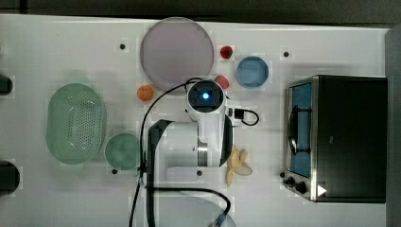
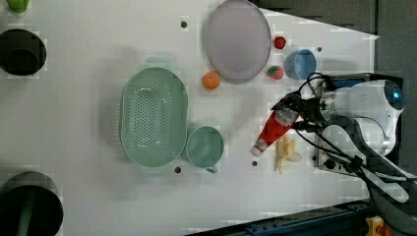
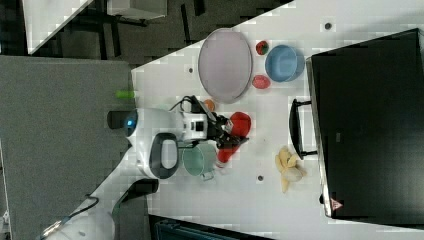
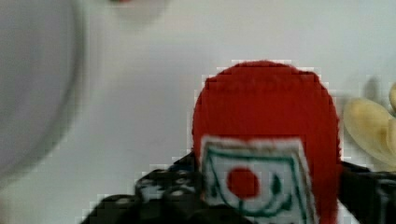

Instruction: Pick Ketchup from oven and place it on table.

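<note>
In the top view, the arm covers the middle of the surface. The oven stands at 3 o'clock from it, door shut, a white triangle mark on its top near the knobs.

In the left view, the Ketchup is out of the oven, tilted over the surface with its white cap toward 7 o'clock. The pincer has its fingers on either side of the bottle's upper end, at 1 o'clock from the cap; whether they press or have let go, I cannot tell. The bananas lie just beside the bottle at 5 o'clock. The label is white and red; its writing cannot be read.

In the right view, the pincer comes from 9 o'clock, and the bottle's red body sits at its tip, between the cup and the bananas.

In the wrist view, the bottle stands between the dark fingers, its label showing a red dot ringed in green.
</note>
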### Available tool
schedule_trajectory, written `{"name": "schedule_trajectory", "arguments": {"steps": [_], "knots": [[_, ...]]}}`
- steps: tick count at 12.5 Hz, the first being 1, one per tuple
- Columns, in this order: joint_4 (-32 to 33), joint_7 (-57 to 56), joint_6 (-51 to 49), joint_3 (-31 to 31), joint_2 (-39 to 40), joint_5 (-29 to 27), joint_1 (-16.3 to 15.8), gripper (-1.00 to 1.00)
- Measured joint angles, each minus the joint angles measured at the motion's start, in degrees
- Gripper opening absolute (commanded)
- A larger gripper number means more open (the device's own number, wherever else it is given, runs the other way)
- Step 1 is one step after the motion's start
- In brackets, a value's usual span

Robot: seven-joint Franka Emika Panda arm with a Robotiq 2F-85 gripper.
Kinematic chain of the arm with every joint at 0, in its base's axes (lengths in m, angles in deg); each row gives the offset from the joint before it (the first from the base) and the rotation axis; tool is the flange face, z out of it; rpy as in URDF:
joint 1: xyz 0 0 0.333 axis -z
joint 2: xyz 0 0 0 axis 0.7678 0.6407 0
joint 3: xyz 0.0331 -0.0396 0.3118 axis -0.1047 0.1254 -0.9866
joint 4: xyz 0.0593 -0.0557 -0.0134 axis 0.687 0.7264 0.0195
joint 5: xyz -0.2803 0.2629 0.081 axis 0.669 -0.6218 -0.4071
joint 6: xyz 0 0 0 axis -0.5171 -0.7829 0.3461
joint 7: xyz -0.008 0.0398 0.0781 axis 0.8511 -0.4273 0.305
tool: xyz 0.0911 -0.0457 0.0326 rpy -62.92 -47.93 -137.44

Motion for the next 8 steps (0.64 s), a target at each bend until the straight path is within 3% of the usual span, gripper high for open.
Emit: {"name": "schedule_trajectory", "arguments": {"steps": [5,8], "knots": [[1.34,0.36,1.31,1.04,2.29,0.79,0.78,1.00],[1.23,1.69,-0.36,0.43,-1.97,0.16,0.85,1.00]]}}
